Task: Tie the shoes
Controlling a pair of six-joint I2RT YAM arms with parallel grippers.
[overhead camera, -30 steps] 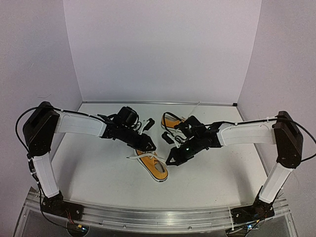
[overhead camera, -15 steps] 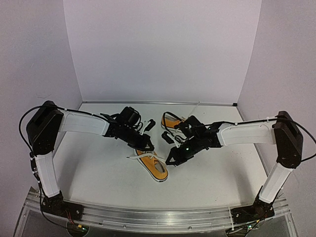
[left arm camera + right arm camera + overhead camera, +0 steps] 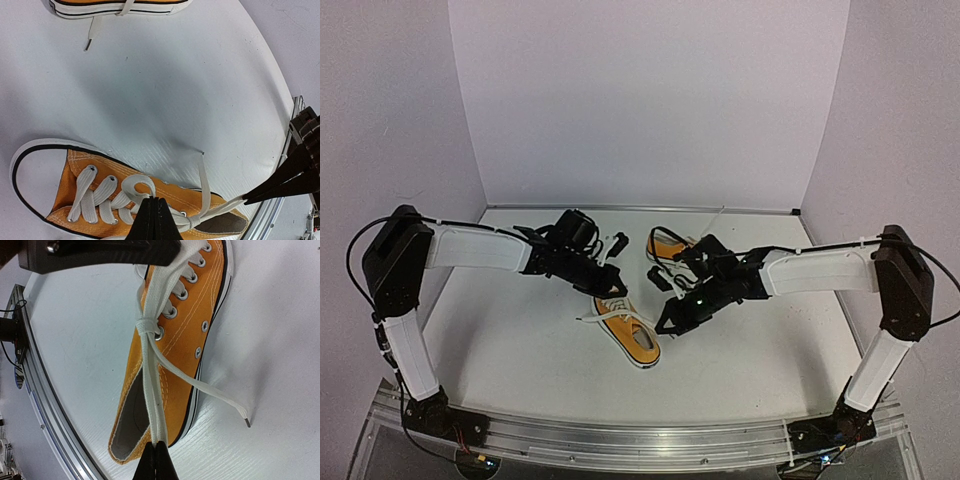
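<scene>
Tightening step: a half knot (image 3: pixel 145 327) is already crossed in the white lace (image 3: pixel 150 390) of the near shoe (image 3: pixel 175 355). My judgement is that the arms are drawing the bow snug; its loops are already formed.
Left gripper (image 3: pixel 152 206): jaws pressed together, apparently pinching the lace on the toe side of the knot, over the tongue.
Right gripper (image 3: pixel 154 449): jaws pressed together on the loop that runs from the knot back over the heel opening; that loop looks taut.
Near shoe: upright on its sole on the table (image 3: pixel 175 90), between the two grippers.
Far shoe (image 3: pixel 668 243): further back, well apart from the near one, its lace tip (image 3: pixel 88 45) lying loose on the table; it looks untied.
Free end (image 3: pixel 246 423): a strand trails off the shoe's side, slack, with its aglet on the table.
Next move: probably calls for pulling the bow loops tight and then letting go. The free end can stay loose while both grippers keep pulling the loops.
Hard to make out: the left fingertips cover their own contact point, so exactly which strand they hold is unclear. The far shoe is cut off in the left wrist view. From above, the arms don't mask the knot.
</scene>
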